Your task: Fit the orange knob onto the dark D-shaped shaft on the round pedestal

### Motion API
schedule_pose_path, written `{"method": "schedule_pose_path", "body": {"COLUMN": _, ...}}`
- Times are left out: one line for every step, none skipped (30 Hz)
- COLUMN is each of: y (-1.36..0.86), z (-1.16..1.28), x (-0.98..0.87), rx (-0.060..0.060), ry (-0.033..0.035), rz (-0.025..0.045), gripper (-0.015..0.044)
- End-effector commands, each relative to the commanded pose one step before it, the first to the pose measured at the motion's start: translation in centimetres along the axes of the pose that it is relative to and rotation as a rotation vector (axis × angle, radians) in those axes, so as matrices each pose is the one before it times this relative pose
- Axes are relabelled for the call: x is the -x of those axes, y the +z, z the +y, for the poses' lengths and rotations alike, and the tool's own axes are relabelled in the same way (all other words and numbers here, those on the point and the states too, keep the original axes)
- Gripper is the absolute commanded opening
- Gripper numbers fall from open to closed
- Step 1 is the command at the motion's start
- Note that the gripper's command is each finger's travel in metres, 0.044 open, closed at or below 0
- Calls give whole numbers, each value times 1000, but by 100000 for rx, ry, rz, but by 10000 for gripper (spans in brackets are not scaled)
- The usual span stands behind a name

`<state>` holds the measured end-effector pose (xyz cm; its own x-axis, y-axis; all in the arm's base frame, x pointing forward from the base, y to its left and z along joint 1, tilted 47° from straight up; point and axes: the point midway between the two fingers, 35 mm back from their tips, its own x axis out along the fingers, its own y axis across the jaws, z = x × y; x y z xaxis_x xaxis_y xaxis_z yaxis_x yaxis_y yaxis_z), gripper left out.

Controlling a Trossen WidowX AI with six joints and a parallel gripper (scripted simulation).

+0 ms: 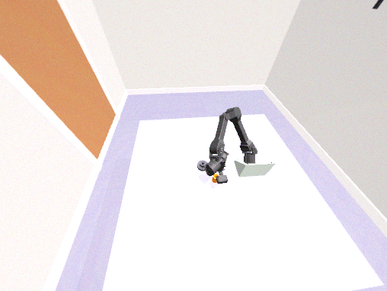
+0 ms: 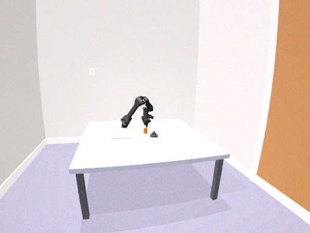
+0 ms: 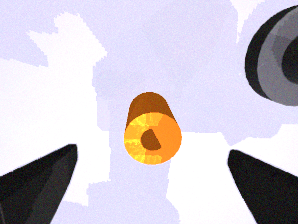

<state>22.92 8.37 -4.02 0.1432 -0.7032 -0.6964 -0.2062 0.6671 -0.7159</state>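
The orange knob [image 1: 215,180] [image 2: 145,130] [image 3: 171,135] stands upright on the table. Its top hole shows in the wrist view, with the flat side toward the upper right. The round dark pedestal [image 1: 202,165] [image 2: 154,135] stands beside it, apart from it; in the wrist view the pedestal [image 3: 271,75] is cut off by the right edge. The shaft's flat side cannot be made out. My gripper [image 2: 146,125] [image 3: 153,149] is wide open and empty above the knob, with one finger to each side of it in the wrist view.
A pale green panel [image 1: 254,170] [image 2: 121,136] is by the arm's base on the white table [image 1: 228,236] [image 2: 171,149]. The arm [image 1: 220,131] [image 2: 131,113] arches from its base over to the knob.
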Motion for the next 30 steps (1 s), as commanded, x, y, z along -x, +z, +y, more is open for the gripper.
{"method": "schedule_pose_path", "body": {"y": -159, "z": 0, "x": -531, "rx": 979, "ry": -585, "rz": 174, "gripper": 440}}
{"method": "schedule_pose_path", "body": {"y": 16, "z": 8, "x": -135, "rx": 5, "ry": 18, "rz": -7, "gripper": 440}}
{"method": "schedule_pose_path", "body": {"y": 19, "z": 9, "x": -164, "rx": 6, "ry": 21, "rz": -8, "gripper": 440}}
{"method": "schedule_pose_path", "body": {"y": 18, "z": 8, "x": -164, "rx": 5, "ry": 20, "rz": -8, "gripper": 440}}
{"method": "schedule_pose_path", "body": {"y": 17, "z": 8, "x": -163, "rx": 5, "ry": 18, "rz": -7, "gripper": 440}}
{"method": "schedule_pose_path", "body": {"y": 16, "z": 7, "x": -163, "rx": 5, "ry": 16, "rz": -7, "gripper": 440}}
{"method": "schedule_pose_path", "body": {"y": 15, "z": 6, "x": -163, "rx": 4, "ry": 15, "rz": -7, "gripper": 440}}
{"method": "schedule_pose_path", "body": {"y": 14, "z": 6, "x": -163, "rx": 4, "ry": 13, "rz": -6, "gripper": 440}}
{"method": "schedule_pose_path", "body": {"y": 13, "z": 5, "x": -162, "rx": 4, "ry": 12, "rz": -6, "gripper": 440}}
{"method": "schedule_pose_path", "body": {"y": 12, "z": 5, "x": -166, "rx": 3, "ry": 11, "rz": -6, "gripper": 440}}
{"method": "schedule_pose_path", "body": {"y": 11, "z": 4, "x": -166, "rx": 3, "ry": 9, "rz": -6, "gripper": 440}}
{"method": "schedule_pose_path", "body": {"y": 10, "z": 3, "x": -166, "rx": 3, "ry": 8, "rz": -5, "gripper": 440}}
{"method": "schedule_pose_path", "body": {"y": 9, "z": 3, "x": -166, "rx": 2, "ry": 6, "rz": -5, "gripper": 440}}
{"method": "schedule_pose_path", "body": {"y": 8, "z": 2, "x": -165, "rx": 2, "ry": 4, "rz": -4, "gripper": 440}}
{"method": "schedule_pose_path", "body": {"y": 7, "z": 2, "x": -165, "rx": 2, "ry": 3, "rz": -4, "gripper": 440}}
{"method": "schedule_pose_path", "body": {"y": 6, "z": 1, "x": -165, "rx": 1, "ry": 1, "rz": -3, "gripper": 440}}
{"method": "schedule_pose_path", "body": {"y": 4, "z": 0, "x": -164, "rx": 1, "ry": 0, "rz": -3, "gripper": 440}}
{"method": "schedule_pose_path", "body": {"y": 3, "z": 0, "x": -164, "rx": 1, "ry": -2, "rz": -3, "gripper": 440}}
{"method": "schedule_pose_path", "body": {"y": 2, "z": -1, "x": -164, "rx": 0, "ry": -3, "rz": -2, "gripper": 440}}
{"method": "schedule_pose_path", "body": {"y": 1, "z": -1, "x": -163, "rx": 0, "ry": -5, "rz": -2, "gripper": 440}}
{"method": "schedule_pose_path", "body": {"y": 0, "z": -2, "x": -163, "rx": 0, "ry": -6, "rz": -1, "gripper": 440}}
{"method": "schedule_pose_path", "body": {"y": -1, "z": -3, "x": -163, "rx": -1, "ry": -8, "rz": -1, "gripper": 440}}
{"method": "schedule_pose_path", "body": {"y": -2, "z": -3, "x": -162, "rx": -1, "ry": -9, "rz": 0, "gripper": 440}}
{"method": "schedule_pose_path", "body": {"y": -3, "z": -4, "x": -162, "rx": -1, "ry": -11, "rz": 0, "gripper": 440}}
{"method": "schedule_pose_path", "body": {"y": -4, "z": -4, "x": -162, "rx": -2, "ry": -13, "rz": 1, "gripper": 440}}
{"method": "schedule_pose_path", "body": {"y": -5, "z": -5, "x": -161, "rx": -2, "ry": -14, "rz": 2, "gripper": 440}}
{"method": "schedule_pose_path", "body": {"y": -6, "z": -5, "x": -161, "rx": -2, "ry": -16, "rz": 2, "gripper": 440}}
{"method": "schedule_pose_path", "body": {"y": -7, "z": -6, "x": -160, "rx": -2, "ry": -17, "rz": 3, "gripper": 440}}
{"method": "schedule_pose_path", "body": {"y": -8, "z": -6, "x": -160, "rx": -3, "ry": -19, "rz": 3, "gripper": 440}}
{"method": "schedule_pose_path", "body": {"y": -9, "z": -7, "x": -159, "rx": -3, "ry": -20, "rz": 4, "gripper": 440}}
